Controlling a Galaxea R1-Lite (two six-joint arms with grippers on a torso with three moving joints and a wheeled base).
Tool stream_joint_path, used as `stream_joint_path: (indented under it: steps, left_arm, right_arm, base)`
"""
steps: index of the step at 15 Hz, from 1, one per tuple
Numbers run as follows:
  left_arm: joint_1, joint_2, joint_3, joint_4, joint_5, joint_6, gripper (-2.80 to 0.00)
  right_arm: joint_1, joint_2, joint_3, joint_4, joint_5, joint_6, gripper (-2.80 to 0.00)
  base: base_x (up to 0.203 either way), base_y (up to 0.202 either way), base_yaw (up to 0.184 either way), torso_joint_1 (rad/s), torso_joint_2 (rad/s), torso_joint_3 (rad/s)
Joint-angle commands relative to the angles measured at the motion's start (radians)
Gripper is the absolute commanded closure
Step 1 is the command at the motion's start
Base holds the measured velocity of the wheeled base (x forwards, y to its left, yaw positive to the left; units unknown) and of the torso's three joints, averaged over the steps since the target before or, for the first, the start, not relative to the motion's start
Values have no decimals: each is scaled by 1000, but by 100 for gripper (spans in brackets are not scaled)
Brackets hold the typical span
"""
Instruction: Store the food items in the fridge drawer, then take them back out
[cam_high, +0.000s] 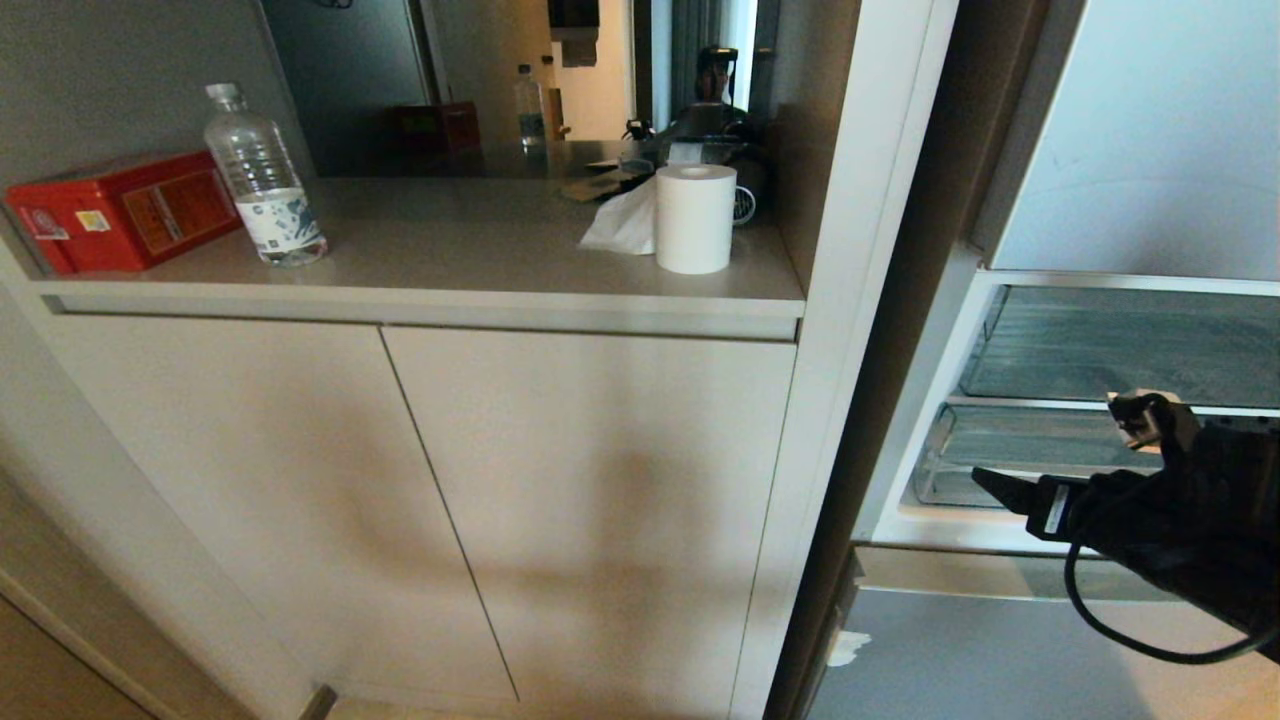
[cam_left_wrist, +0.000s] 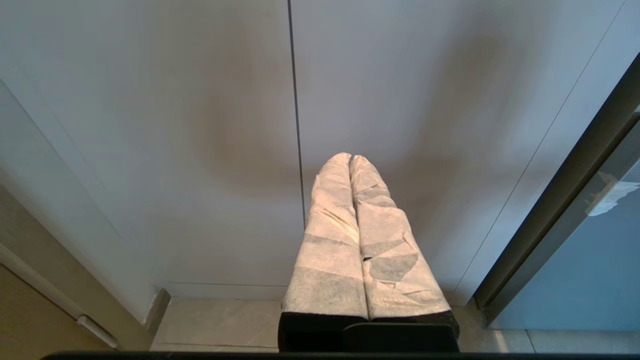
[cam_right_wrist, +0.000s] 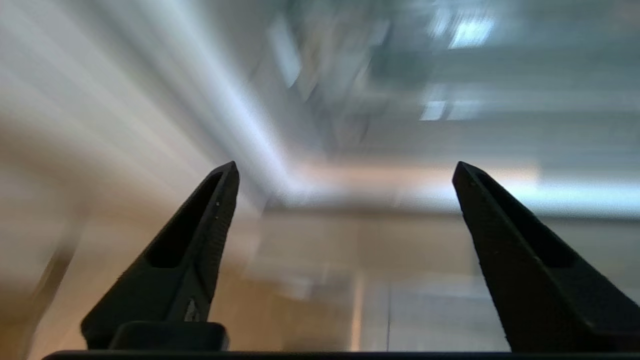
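Head camera downward, wrist cameras forward

My right gripper (cam_right_wrist: 345, 170) was matte black — two tapering, hollowed fingers, a looping black cable, a white label. My left gripper (cam_left_wrist: 350, 160) wore crinkled white wrapping over black bases.

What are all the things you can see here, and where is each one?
Tin box: one, red, left end of the counter.
Water bottle: one, clear, on the counter beside the tin box.
Paper roll: one, white, right side of the counter, a tissue beside it.
Cabinet doors: two, cream, under the counter.
Fridge: one, pale grey, at the right, standing open.
Fridge drawer: one, clear, low in the open fridge; no food seen.
Left gripper: one, wrapped in white, shut, facing the cabinet doors.
Right gripper: one, black, open, in front of the fridge drawer.
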Motion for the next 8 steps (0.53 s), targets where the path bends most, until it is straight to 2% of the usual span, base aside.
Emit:
stream_joint_path:
  steps: [1,8]
  left_arm:
    - [0,2,1,0,0,-1,0]
    - [0,2,2,0,0,-1,0]
  right_arm:
    - [0,163,-41,-130,-27,1,-280]
    - [16,194,-99,-162,-64,-6,-280]
  base:
    - [0,0,0,0,0,0]
    - [0,0,0,0,0,0]
